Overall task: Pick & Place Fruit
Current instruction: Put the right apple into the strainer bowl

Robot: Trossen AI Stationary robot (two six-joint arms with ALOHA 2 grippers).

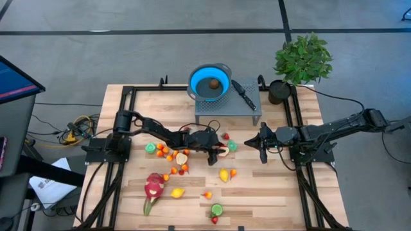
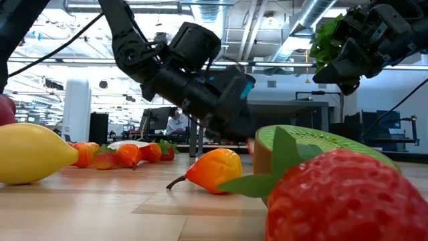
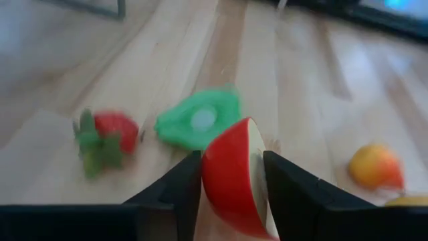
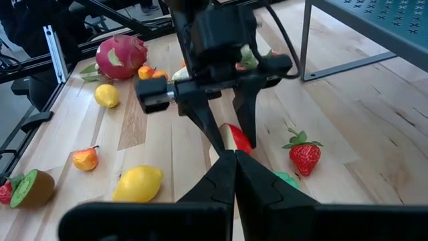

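My left gripper [image 1: 218,153] reaches over the middle of the table and is shut on a red apple slice [image 3: 234,175] with a cream cut face. The right wrist view shows the same slice [image 4: 235,138] between those fingers. Just beyond it a green fruit piece [image 3: 197,120] and a strawberry [image 3: 110,134] lie on the wood. The pink dragon fruit [image 1: 154,187], a lemon [image 1: 224,174] and small orange fruits [image 1: 168,154] are scattered on the near half of the table. My right gripper [image 1: 260,146] hangs shut above the table's right side, touching nothing. My left gripper pinches the apple slice between its two fingers, one on the red skin [image 3: 208,175], the other on the cream cut face [image 3: 257,171]. The fingers slant down from the table's left side. The slice stands on edge; my right gripper's fingers hide its lower end.
A blue bowl [image 1: 209,81] with a brown thing inside sits on a grey perforated stand [image 1: 228,108] at the far middle, beside a black-handled knife [image 1: 243,93]. A potted plant [image 1: 303,58] stands far right. A kiwi half [image 1: 217,209] lies near the front edge.
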